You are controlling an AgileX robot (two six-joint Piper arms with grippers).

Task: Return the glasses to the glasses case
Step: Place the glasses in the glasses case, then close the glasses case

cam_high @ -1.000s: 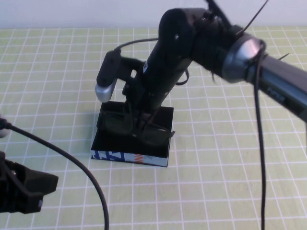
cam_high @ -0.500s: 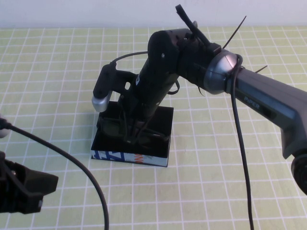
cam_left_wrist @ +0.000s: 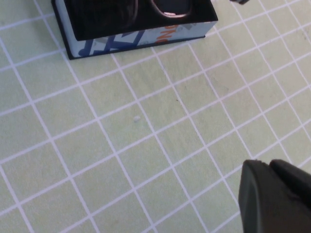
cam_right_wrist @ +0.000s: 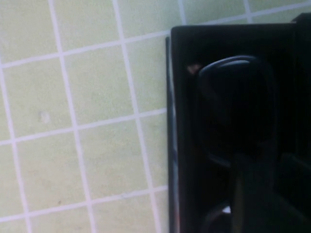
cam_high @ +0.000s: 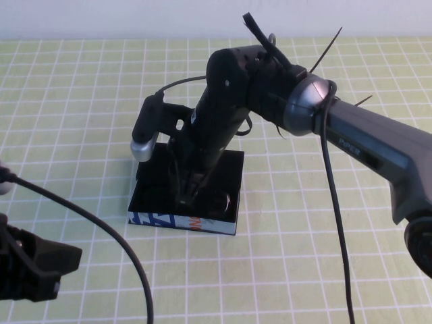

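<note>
The glasses case (cam_high: pixel 182 221) lies open in the middle of the table, black inside, its printed blue-white side facing me. The black glasses (cam_high: pixel 220 202) lie low inside it. My right gripper (cam_high: pixel 185 193) reaches down into the case and is partly open at the glasses near their middle. In the right wrist view one dark lens (cam_right_wrist: pixel 233 107) sits inside the case wall (cam_right_wrist: pixel 174 121), with my right gripper (cam_right_wrist: pixel 267 179) over it. The left wrist view shows the case (cam_left_wrist: pixel 136 39) and a lens (cam_left_wrist: pixel 170 7). My left gripper (cam_left_wrist: pixel 274 187) is shut and empty, parked at the near left (cam_high: pixel 37 266).
The table (cam_high: pixel 324 256) is covered by a green cloth with a white grid. A black cable (cam_high: pixel 101 226) arcs from the left arm across the near left. The right arm's body (cam_high: pixel 351 142) spans the right side above the table.
My right gripper has moved down with the glasses, from above the case into it. The glasses now sit lower inside the case. The left arm has not moved.
</note>
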